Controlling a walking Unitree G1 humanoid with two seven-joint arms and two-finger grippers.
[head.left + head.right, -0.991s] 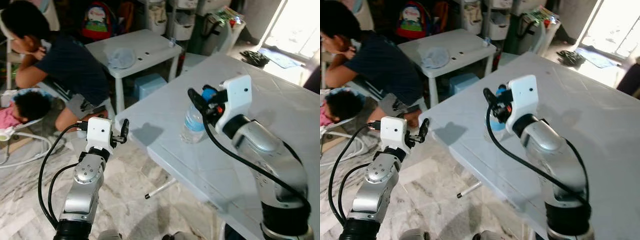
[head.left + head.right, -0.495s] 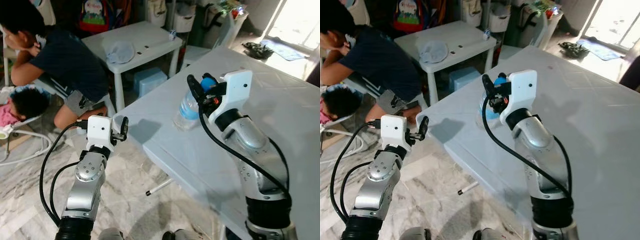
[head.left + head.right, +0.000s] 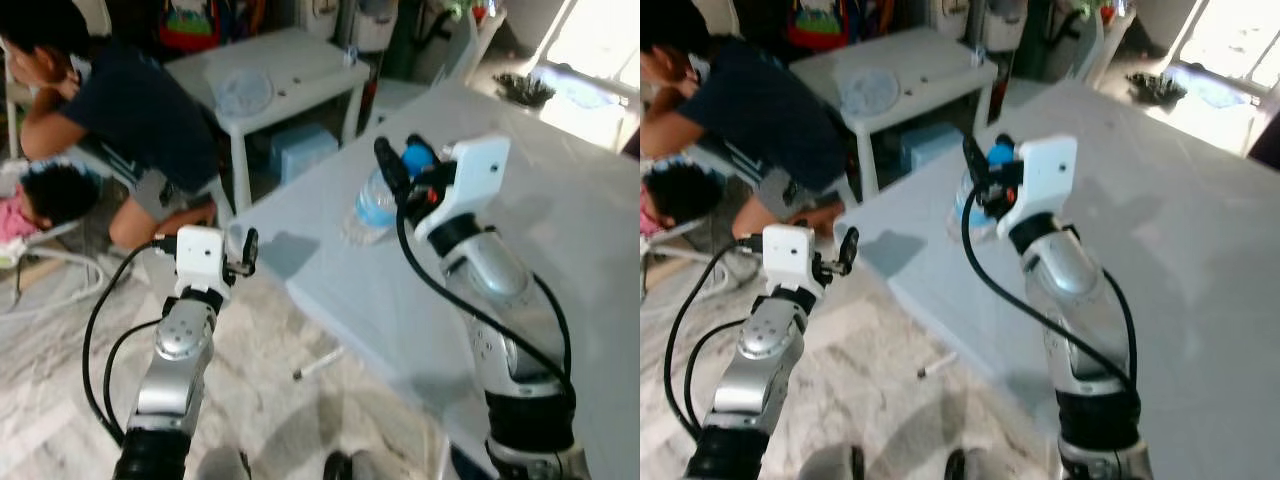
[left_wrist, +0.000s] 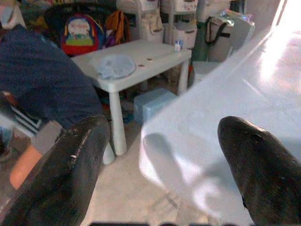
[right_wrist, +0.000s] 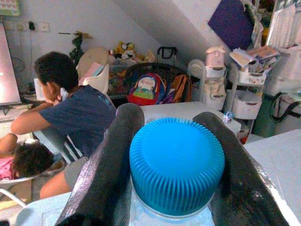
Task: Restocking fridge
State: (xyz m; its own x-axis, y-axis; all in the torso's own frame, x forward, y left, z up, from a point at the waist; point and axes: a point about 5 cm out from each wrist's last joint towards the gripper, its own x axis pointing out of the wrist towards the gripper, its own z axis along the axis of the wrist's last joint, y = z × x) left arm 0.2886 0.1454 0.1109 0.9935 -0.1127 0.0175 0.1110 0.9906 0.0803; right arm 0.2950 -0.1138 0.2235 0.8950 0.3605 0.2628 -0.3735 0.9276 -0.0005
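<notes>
A clear water bottle (image 3: pixel 373 206) with a blue cap (image 5: pixel 176 165) is near the corner of the big white table (image 3: pixel 560 210), leaning a little. My right gripper (image 3: pixel 403 168) is shut on the bottle at its cap, one black finger (image 5: pixel 106 169) on each side. I cannot tell whether the bottle's base still touches the table. My left gripper (image 3: pixel 242 248) is open and holds nothing. It hovers over the floor just off the table's near left corner, with its fingers (image 4: pixel 75 165) pointing at that corner.
A person in a dark shirt (image 3: pixel 130 120) sits on a chair at the left, beside a child (image 3: pixel 55 195) lying down. A small white table (image 3: pixel 290 70) with a blue stool under it stands behind. Bags and storage bins line the back.
The camera has shifted and the picture is blurrier. My right gripper stays shut on the bottle, which now leans more. The left arm has hardly moved.
</notes>
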